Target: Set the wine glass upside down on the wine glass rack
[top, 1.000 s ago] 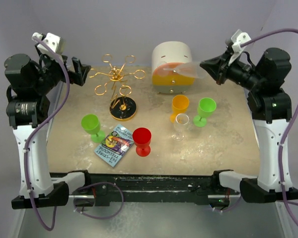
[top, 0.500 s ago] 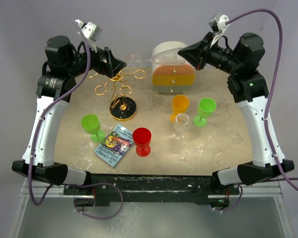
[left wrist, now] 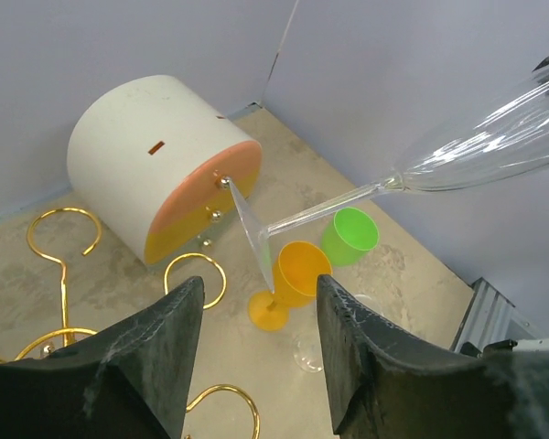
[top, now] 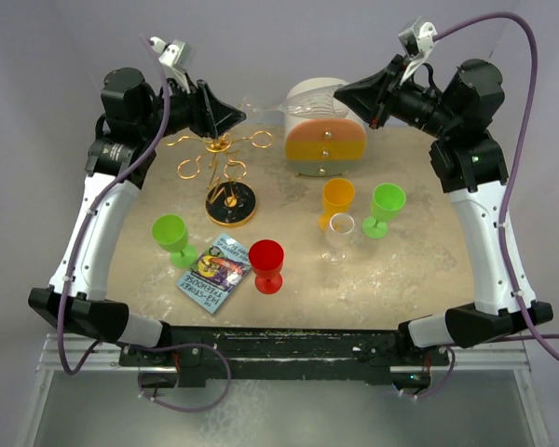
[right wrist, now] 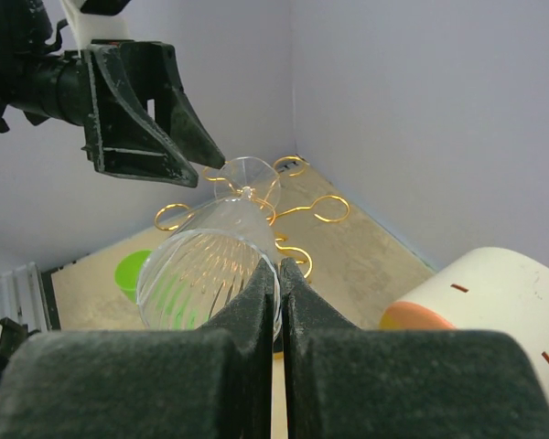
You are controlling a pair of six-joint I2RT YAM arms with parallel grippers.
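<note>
My left gripper (top: 233,115) hangs high over the back left of the speckled beige table (top: 419,270). Its jaws are partly apart and have hold of nothing. The glass's round foot sits just off my fingertips, in line with the gap, and I see no contact with either finger.

Below that gripper stands the gold wire wine glass rack (top: 231,207), its looped arms spreading from a central post on a round black gold-rimmed base. Nearer the front are a bright green plastic goblet (top: 170,231), a colourful printed booklet (top: 214,273) lying flat, and a red plastic goblet (top: 266,261).

The clear, ribbed, long-stemmed wine glass (left wrist: 476,151) is in the air, not on the rack. It lies nearly on its side between my two grippers, foot to the left and bowl to the right. It passes over the rounded white-and-orange drawer box (top: 324,130).

In front of that box an orange plastic goblet (top: 337,197), a small clear goblet (top: 339,233) and a second green goblet (top: 387,203) stand upright, close together.

My right gripper (right wrist: 276,274) is pinched tight on the rim of the wine glass's bowl (that grip alone carries it).
</note>
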